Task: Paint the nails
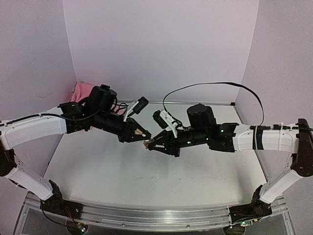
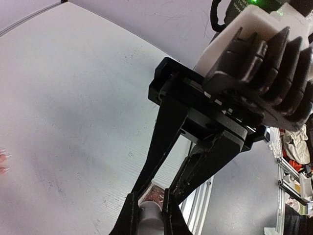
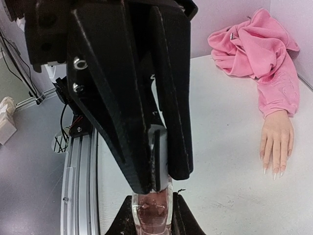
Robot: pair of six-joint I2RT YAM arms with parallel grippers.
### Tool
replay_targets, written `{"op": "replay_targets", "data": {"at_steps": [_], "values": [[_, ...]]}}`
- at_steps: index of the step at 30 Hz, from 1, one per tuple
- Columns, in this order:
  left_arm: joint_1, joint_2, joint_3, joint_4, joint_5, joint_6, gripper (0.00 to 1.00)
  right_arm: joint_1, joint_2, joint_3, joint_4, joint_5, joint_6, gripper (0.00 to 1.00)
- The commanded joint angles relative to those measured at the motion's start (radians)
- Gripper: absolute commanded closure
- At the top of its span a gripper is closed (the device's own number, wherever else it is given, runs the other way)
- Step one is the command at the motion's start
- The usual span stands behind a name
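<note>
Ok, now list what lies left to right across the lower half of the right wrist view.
aluminium rail → polish bottle → mannequin hand

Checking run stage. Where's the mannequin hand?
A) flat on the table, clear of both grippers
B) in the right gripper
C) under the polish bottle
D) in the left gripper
A: the right wrist view shows the mannequin hand lying palm-down on the table, apart from both grippers; the right gripper grips the polish bottle and the left gripper its cap.
</note>
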Motion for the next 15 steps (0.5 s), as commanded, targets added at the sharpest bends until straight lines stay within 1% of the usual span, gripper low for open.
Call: {"op": "replay_targets", "data": {"at_steps": [1, 2, 5, 8, 9, 11, 15], "values": [[-0.004, -0.023, 0.034, -0.025, -0.118, -0.013, 1.0, 0.0, 0.001, 0.041, 0.058, 0.133, 0.006, 0.97], [-0.003, -0.029, 0.023, -0.031, -0.178, -0.022, 1.0, -0.005, 0.002, 0.036, 0.054, 0.174, 0.007, 0.92], [0.014, -0.039, -0.015, -0.068, -0.411, -0.072, 1.0, -0.049, 0.01, 0.007, 0.043, 0.211, 0.077, 0.68], [0.074, -0.045, -0.073, -0.089, -0.558, -0.145, 1.0, -0.084, 0.005, -0.039, 0.038, 0.225, 0.112, 0.4], [0.09, -0.05, -0.099, -0.092, -0.615, -0.169, 1.0, -0.091, -0.002, -0.056, 0.038, 0.242, 0.119, 0.32], [0.121, -0.057, -0.159, -0.092, -0.703, -0.213, 1.0, -0.102, -0.02, -0.089, 0.038, 0.275, 0.134, 0.21], [0.22, -0.048, -0.266, -0.081, -0.766, -0.325, 1.0, -0.133, -0.066, -0.148, 0.038, 0.323, 0.162, 0.13]]}}
